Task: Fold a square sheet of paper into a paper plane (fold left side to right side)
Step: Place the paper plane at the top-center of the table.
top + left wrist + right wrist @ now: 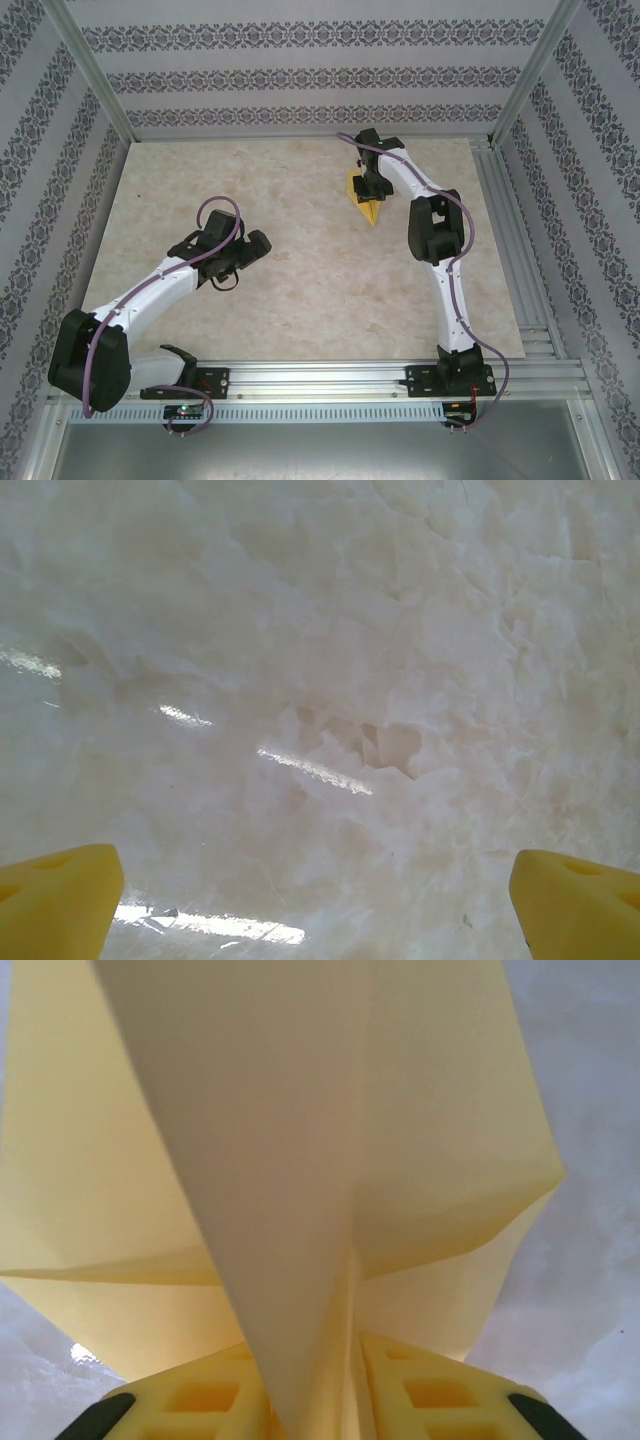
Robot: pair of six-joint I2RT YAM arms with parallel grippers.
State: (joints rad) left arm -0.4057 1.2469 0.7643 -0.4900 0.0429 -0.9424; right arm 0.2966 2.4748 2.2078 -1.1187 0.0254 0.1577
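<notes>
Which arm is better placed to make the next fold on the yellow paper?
Probably right. The right gripper has the paper plane between its fingers. The left gripper hovers open over bare table, well apart from it.

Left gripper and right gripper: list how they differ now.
1. The left gripper is wide open; the right gripper has its fingers close together.
2. The left gripper has bare table between its fingers; the right gripper straddles the paper plane at its centre fold.
Both have yellow fingers.
</notes>
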